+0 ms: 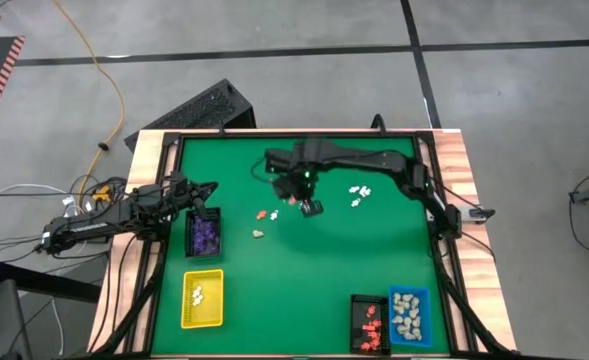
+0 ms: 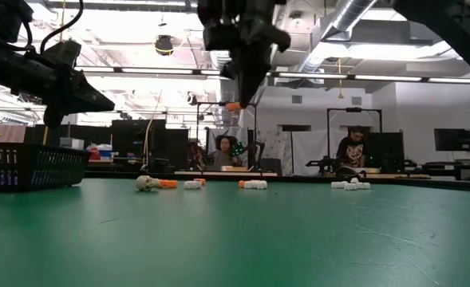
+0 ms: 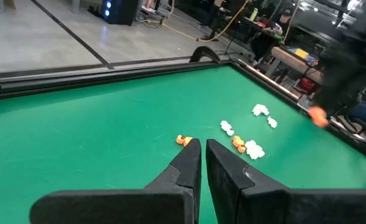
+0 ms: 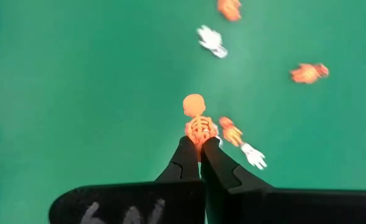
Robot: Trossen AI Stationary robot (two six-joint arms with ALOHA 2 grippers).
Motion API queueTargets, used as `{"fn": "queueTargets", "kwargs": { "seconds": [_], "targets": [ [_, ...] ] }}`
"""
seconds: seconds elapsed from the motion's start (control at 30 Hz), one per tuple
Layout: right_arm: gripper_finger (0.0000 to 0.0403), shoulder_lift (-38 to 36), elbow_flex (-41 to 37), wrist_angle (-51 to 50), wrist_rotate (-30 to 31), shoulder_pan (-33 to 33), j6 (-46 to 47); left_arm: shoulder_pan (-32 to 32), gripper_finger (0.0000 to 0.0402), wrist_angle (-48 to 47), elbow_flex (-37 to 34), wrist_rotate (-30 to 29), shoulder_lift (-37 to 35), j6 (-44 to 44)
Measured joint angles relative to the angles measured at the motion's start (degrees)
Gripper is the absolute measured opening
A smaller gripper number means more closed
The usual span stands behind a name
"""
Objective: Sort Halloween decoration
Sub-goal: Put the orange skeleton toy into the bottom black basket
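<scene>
Figurines (image 1: 357, 194) lie loose on the green table (image 1: 274, 290) from above, some white near the far right, others mid-table, while sorted ones fill the purple-filled basket (image 1: 203, 234) and the yellow tray (image 1: 202, 299), black tray (image 1: 369, 324) and blue tray (image 1: 409, 315). The right gripper (image 1: 311, 207) hangs over mid-table; the left gripper (image 1: 210, 188) waits above the basket, fingers shut and empty.

At table height, the right gripper is raised clear of the table.

Its wrist camera shows the fingers pinched on an orange skeleton (image 4: 197, 118), probably bound for the black tray.
</scene>
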Motion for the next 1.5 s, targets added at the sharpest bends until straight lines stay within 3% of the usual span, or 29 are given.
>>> {"fn": "queueTargets", "kwargs": {
  "seconds": [0.47, 0.83, 1.5],
  "targets": [
    [0.0009, 0.00, 0.00, -2.79, -0.18, 14.57, 9.60, -0.02, 0.0014, 0.00, 0.00, -0.02, 0.00, 0.13],
    [0.0009, 0.00, 0.00, -8.34, -1.49, 28.35, 26.25, -0.01, 0.0014, 0.00, 0.00, -0.07, 0.00, -0.24],
    [0.0010, -1.49, 0.02, -10.04, -1.39, 51.03, 80.95, -0.01, 0.0014, 0.07, -0.01, -0.62, -0.02, -0.26]
  ]
}}
